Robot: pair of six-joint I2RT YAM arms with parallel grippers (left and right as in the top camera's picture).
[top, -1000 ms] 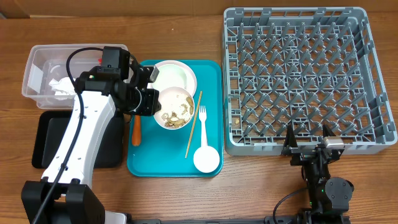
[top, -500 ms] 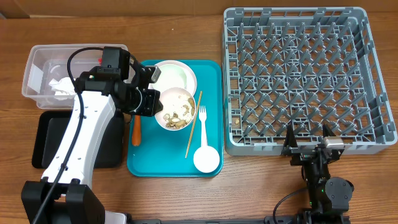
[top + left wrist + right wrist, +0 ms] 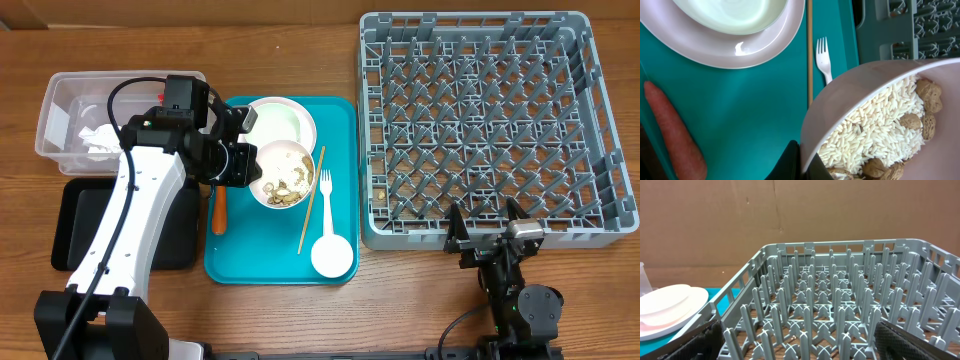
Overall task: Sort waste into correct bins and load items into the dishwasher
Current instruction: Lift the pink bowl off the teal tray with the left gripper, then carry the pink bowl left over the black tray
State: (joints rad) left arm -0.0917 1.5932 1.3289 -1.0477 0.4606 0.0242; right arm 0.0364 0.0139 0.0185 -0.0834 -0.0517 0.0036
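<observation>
Your left gripper (image 3: 238, 165) is pressed together on the 9 o'clock rim of the white bowl (image 3: 285, 175), one finger inside and one outside. The bowl sits over the middle of the teal tray (image 3: 240, 262), seemingly raised a little, though you cannot be sure from here. It holds loose rice (image 3: 875, 125) and tan nuts (image 3: 912, 121).

Treat it as a stiff, smooth, light shell with a shifting load: a one-sided rim pinch lets it swing or slip if you jerk, and any tilt sends the grains sliding. Keep it level until it is over a bin, then roll the wrist slowly.

The plate (image 3: 285, 122) lies at 12 o'clock, its edge just beside or under the bowl. The chopstick (image 3: 311, 205) and fork (image 3: 325, 188) lie close at 3 o'clock, the cup (image 3: 332, 256) at 5 o'clock and the carrot (image 3: 218, 212) at 8 o'clock by the tray's lip.

Both bins are past that lip: the clear tub (image 3: 55, 105), already holding napkins (image 3: 95, 138), at 10 o'clock, and the black tray (image 3: 68, 235) at 8 o'clock. The tub walls stand high, so lift well before crossing; your own forearm covers part of the black tray.

Your right gripper (image 3: 487, 228) is spread wide and empty at the rack's (image 3: 600, 120) 6 o'clock edge, well apart
</observation>
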